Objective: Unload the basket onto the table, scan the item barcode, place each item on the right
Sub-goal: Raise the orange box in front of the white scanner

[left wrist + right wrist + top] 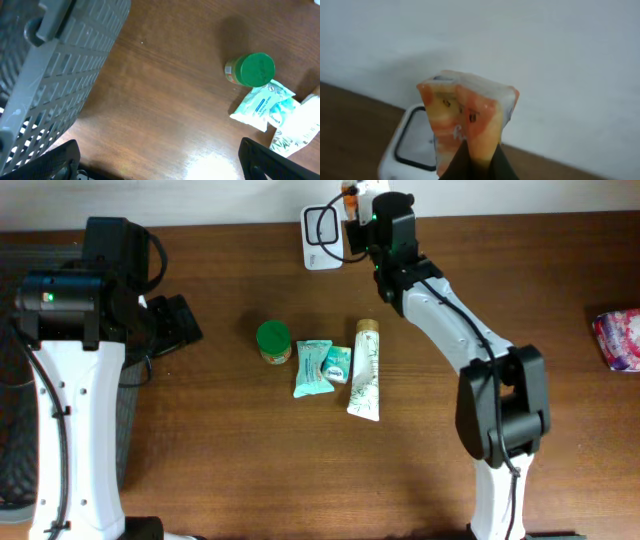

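Right tool (474,162) clamped on orange packet (465,112), held just above white scanner (322,232) at far edge of desk (250,450). Left tool (160,165) wide open beside grey basket (50,75). Brown wood surface; white wall (560,50).

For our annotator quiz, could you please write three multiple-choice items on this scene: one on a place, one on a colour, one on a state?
1. Where is the orange packet? A. In the basket. B. Beside the tube. C. In the right jaws, by the white scanner.
2. What colour is the jar's lid? A. Green. B. Red. C. Blue.
3. How do the left jaws stand? A. Shut on the tube. B. Open, empty. C. Shut, empty.
Answers: 1 C, the right wrist view shows it pinched before the scanner; 2 A, green in the overhead and left wrist views; 3 B, the fingertips stand wide apart, nothing between.
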### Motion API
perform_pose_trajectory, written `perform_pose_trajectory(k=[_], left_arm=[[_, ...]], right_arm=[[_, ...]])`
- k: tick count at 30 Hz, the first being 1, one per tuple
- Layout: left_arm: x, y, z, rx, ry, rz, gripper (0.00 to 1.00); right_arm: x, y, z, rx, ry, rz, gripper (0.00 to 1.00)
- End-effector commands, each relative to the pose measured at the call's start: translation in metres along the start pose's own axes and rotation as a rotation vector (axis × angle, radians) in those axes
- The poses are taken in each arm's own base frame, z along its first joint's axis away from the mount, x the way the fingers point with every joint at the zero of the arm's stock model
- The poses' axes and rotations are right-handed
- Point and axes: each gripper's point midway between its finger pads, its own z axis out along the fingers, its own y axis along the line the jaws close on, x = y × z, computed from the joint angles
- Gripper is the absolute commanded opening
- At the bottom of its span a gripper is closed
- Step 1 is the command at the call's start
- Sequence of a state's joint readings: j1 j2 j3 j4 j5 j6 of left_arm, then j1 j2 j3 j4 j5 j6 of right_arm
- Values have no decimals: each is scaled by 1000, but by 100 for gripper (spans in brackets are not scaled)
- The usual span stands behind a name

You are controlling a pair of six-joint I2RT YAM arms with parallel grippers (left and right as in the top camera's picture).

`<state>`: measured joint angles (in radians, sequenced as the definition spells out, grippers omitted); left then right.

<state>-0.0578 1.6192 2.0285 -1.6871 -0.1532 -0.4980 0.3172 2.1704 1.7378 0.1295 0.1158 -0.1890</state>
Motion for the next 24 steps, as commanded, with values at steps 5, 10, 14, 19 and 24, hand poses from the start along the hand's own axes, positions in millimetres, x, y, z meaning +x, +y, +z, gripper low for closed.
perform_pose_trajectory(k=[5, 10, 14, 19, 24], left_arm=[[-1, 2, -8, 11, -23, -20, 99], [-1, 2, -8, 11, -22, -20, 99], [-1, 2, -8, 11, -22, -20, 99], [-1, 2, -8, 11, -22, -20, 99], [-1, 2, -8, 11, -22, -20, 99]], right_arm=[[36, 48, 28, -50, 3, -332, 4], [20, 67, 26, -79, -67, -330, 4], [33, 69, 36, -69, -70, -288, 4], [39, 62, 38, -28, -45, -216, 4], [47, 31, 36, 145, 42, -586, 4]])
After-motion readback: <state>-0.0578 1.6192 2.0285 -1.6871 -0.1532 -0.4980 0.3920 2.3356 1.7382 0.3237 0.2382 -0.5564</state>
